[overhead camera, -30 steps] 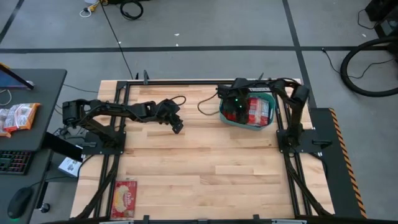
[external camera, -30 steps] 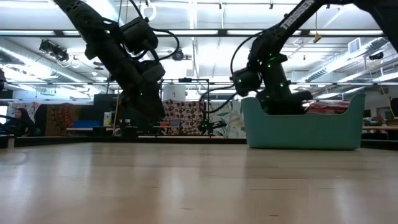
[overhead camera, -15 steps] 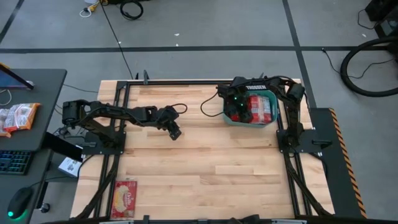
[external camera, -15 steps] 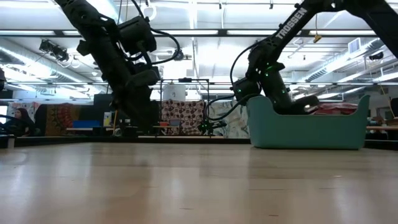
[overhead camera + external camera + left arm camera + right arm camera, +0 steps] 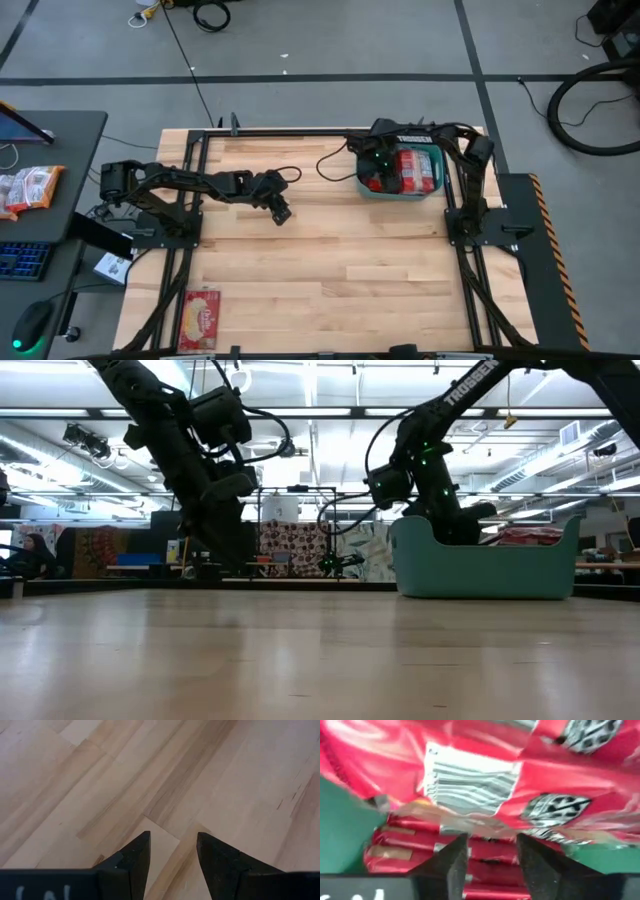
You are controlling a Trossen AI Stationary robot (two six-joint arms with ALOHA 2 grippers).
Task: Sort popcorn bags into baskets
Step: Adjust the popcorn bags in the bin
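- High view: we are seeing the right jaws (image 5: 377, 181) reaching down inside the teal basket (image 5: 438, 188), at its end nearer the left arm, with red popcorn bags (image 5: 418, 170) lying just beside them. The left jaws (image 5: 283, 213) are hanging over bare counter (image 5: 330, 270), well apart from the basket. One more popcorn bag (image 5: 201, 317) is lying far from both jaws, at the counter's near edge.
- Low view: we are looking at the basket (image 5: 480, 565) with the right arm dipping into it.
- Left wrist view: the left jaws (image 5: 172, 855) are standing spread, empty, above wood.
- Right wrist view: the right jaws (image 5: 491, 852) are standing apart, pinching nothing, with red bags (image 5: 485, 770) piled just ahead.
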